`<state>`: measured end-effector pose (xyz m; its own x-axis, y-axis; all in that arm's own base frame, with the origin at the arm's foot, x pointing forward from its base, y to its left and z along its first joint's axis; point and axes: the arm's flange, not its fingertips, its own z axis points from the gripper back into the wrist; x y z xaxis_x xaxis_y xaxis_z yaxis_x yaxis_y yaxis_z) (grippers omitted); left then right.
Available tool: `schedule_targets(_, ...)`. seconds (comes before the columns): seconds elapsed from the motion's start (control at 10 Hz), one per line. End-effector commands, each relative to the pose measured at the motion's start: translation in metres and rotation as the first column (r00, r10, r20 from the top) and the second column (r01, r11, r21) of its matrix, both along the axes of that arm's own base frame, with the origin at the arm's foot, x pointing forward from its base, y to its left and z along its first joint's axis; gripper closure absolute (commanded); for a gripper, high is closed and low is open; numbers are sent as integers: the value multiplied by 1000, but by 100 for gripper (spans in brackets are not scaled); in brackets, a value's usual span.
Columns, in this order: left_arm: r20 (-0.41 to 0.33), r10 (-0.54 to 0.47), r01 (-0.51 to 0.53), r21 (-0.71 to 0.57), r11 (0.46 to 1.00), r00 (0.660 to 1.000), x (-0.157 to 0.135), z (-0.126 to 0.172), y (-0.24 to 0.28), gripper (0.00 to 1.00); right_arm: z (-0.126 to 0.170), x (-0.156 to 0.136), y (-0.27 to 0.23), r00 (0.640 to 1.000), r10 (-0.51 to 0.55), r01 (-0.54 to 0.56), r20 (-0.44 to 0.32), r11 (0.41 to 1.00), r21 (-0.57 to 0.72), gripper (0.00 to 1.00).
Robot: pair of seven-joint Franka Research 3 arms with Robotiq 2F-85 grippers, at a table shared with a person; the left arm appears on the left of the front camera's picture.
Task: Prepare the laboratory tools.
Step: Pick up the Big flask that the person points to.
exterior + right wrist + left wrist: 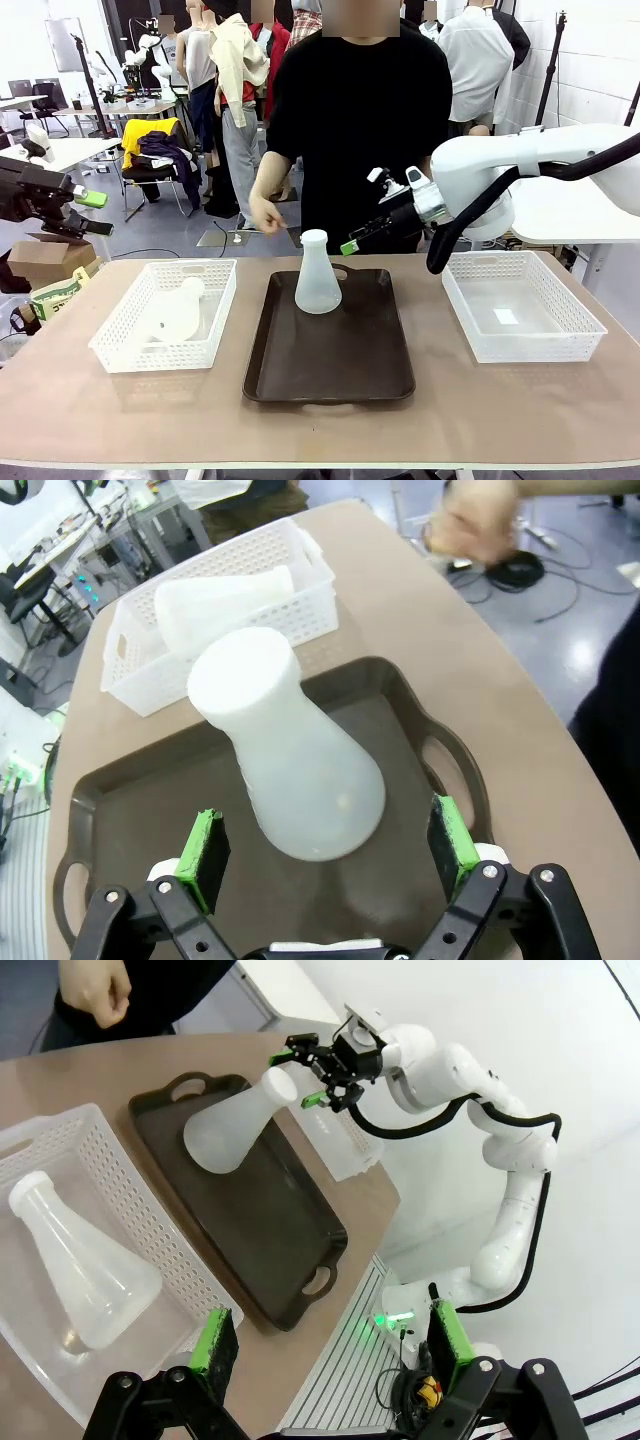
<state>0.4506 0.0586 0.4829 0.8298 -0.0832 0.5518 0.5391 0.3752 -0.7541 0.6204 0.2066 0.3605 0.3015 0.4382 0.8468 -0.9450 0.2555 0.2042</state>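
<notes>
A tan table (pixel 120 420) is shared with a person (pixel 360 130) standing at its far side. The right gripper (pixel 352 243) is held wide open and empty, with one frosted flask (pixel 318 285) standing upright on the dark tray (pixel 330 375) just ahead of its fingers (untouched). The left gripper (pixel 95 213) is likewise open and empty, and the second flask (pixel 175 312) lies on its side in the white basket (pixel 110 345) below and ahead of it.

You have a tan bench (pixel 480 410) with rounded corners. Three things sit directly on it, side by side. The left mesh basket (pixel 150 360) is at the robot's left, the dark brown tray (pixel 330 355) with end handles is in the middle, and the right mesh basket (pixel 530 347) is opposite. Each basket stands near the tray without touching it.
</notes>
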Motion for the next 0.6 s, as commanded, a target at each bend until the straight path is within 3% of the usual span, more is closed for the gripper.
schedule_targets(0.0, 18, -12, 12, 7, 1000, 1000, 2, -4, -1, 0, 10, -35, -31, 997, -74, 74, -3, 997, -21, 0)
schedule_targets(0.5, 1, -1, 1, -1, 1000, 1000, 1, -5, 2, 0, 31, -75, -91, 975, -223, 223, 10, 975, -17, 0)
